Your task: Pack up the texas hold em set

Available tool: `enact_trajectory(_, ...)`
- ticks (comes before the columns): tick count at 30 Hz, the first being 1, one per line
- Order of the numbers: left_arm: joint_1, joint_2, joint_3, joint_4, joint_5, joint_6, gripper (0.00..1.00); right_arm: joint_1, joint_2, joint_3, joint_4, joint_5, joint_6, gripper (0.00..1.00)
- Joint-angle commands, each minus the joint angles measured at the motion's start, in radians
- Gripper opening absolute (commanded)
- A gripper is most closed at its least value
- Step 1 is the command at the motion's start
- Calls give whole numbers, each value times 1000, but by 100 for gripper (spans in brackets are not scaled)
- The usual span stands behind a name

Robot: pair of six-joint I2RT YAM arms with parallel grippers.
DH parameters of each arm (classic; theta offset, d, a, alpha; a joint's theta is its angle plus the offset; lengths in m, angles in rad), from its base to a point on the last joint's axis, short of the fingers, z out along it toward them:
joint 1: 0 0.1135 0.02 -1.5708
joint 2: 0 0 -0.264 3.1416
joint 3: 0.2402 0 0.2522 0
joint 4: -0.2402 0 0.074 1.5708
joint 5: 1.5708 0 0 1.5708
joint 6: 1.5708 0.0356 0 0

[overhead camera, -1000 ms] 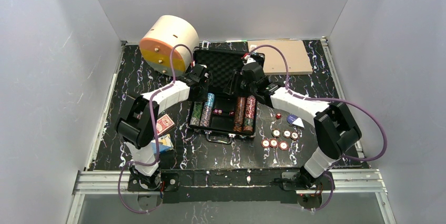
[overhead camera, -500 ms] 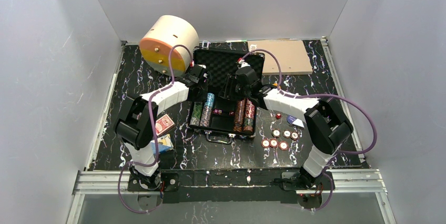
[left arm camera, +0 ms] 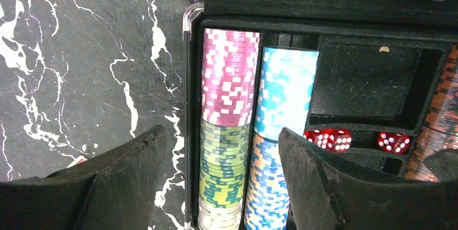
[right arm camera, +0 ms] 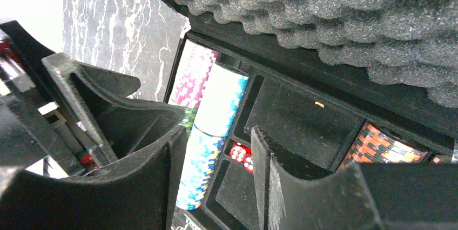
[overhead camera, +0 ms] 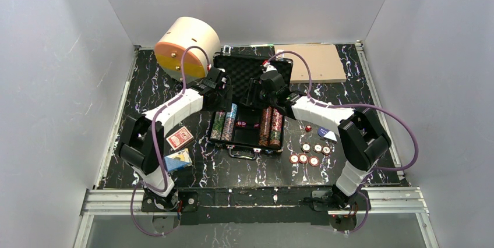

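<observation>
Briefcase (overhead camera: 249,137) first, from the top camera: it sits open at the middle of the counter (overhead camera: 145,85). Its long axis runs left to right, its handle (overhead camera: 244,155) points at the arm bases, and its foam-lined lid (overhead camera: 242,72) is raised on the far side. We see chip rows (overhead camera: 224,124) lying far to near across the tray. The left tool (overhead camera: 221,89) hangs over the tray's far left corner and the right tool (overhead camera: 254,94) over its far middle; their jaws are too small here for us to judge. A red deck (overhead camera: 179,138) and a blue deck (overhead camera: 177,159) lie left of the case, the blue one partly hidden by the left arm. Loose chips (overhead camera: 306,153), a red die (overhead camera: 308,128) and a round button (overhead camera: 327,134) lie to its right.

From the left wrist camera, the left tool (left arm camera: 220,133) stands wide with nothing gripped. Its fingers (left arm camera: 318,181) frame the two leftmost chip rows (left arm camera: 230,76), which run away from us. Red dice (left arm camera: 332,139) sit in a slot beside them, and the right finger is beside the second row.

From the right wrist camera, the right tool (right arm camera: 219,138) shows a narrower gap and holds nothing. Through it we see chip rows (right arm camera: 216,111) and red dice (right arm camera: 240,153). The dark shape at left is probably the left tool (right arm camera: 92,100). Lid foam fills the top, and the tray's right side is cut off.
</observation>
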Motion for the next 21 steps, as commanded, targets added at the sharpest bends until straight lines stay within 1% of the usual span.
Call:
enact_trajectory(1, 14, -78, 42, -54, -34, -15, 74, 4, -32, 51, -30, 28, -23, 57)
enact_trajectory(5, 16, -142, 19, -49, -84, -25, 72, 2, -99, 59, -130, 81, -48, 58)
enact_trajectory(9, 16, -253, -48, 4, -71, -37, 74, -17, -199, 34, -249, 178, -45, 62)
enact_trajectory(12, 16, -350, -127, 56, -77, -41, 78, -46, -274, -14, -353, 285, -10, 70)
enact_trajectory(13, 16, -381, -159, 76, -88, -50, 82, -57, -298, -33, -395, 328, 9, 73)
enact_trajectory(15, 16, -448, -234, 108, -98, -75, 90, -94, -335, -72, -468, 374, 52, 83)
enact_trajectory(17, 16, -489, -304, 126, -98, -106, 98, -145, -362, -110, -537, 379, 89, 88)
enact_trajectory(19, 17, -511, -360, 137, -97, -133, 98, -213, -381, -145, -573, 342, 110, 88)
enact_trajectory(21, 18, -513, -410, 150, -91, -153, 98, -271, -392, -185, -574, 270, 106, 86)
